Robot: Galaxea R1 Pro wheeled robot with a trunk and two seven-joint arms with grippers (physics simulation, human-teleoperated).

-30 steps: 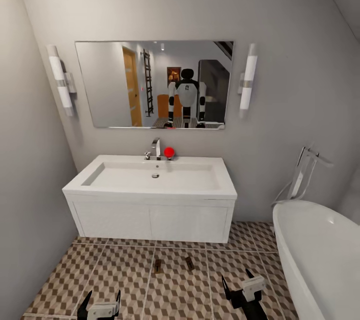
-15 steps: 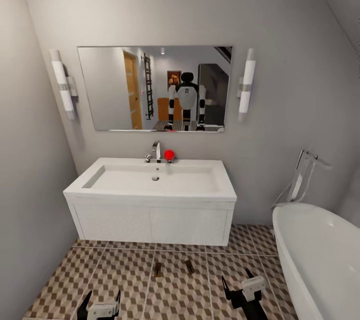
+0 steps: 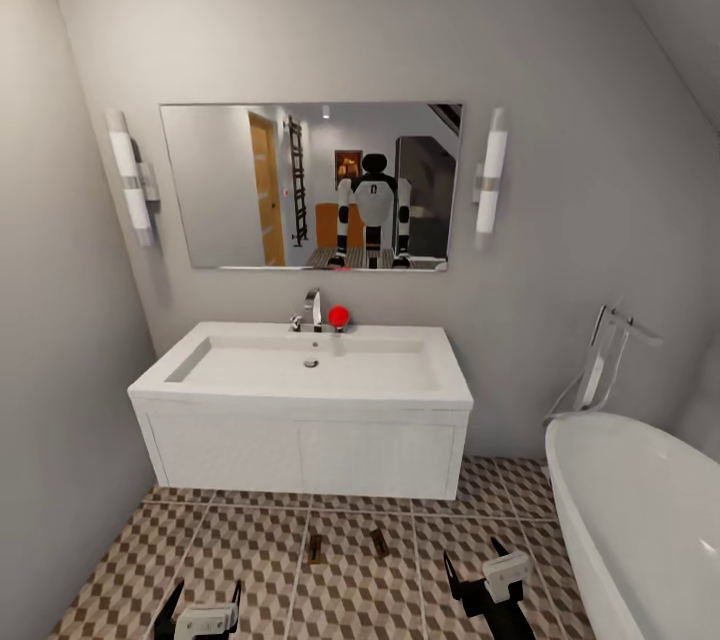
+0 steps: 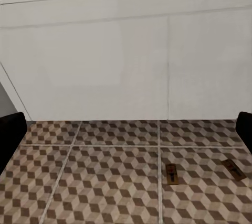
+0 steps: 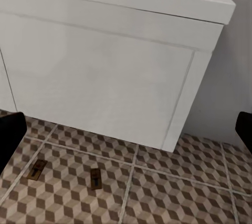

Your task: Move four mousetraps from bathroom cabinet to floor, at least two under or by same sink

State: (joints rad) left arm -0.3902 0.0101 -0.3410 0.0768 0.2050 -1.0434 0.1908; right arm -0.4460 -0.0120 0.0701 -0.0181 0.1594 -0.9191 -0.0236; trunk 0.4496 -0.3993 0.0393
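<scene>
two mousetraps (image 3: 315, 548) (image 3: 379, 542) on bathroom floor (image 3: 240, 570), ahead of both claws (image 3: 205, 610) (image 3: 478, 572)

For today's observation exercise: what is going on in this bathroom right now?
A two-armed robot faces a white sink unit. Two mousetraps, one beside the other, lie on the patterned tile floor in front of the unit. The left gripper and right gripper hang low over the tiles, both open and empty. A bathtub stands to the right.
</scene>
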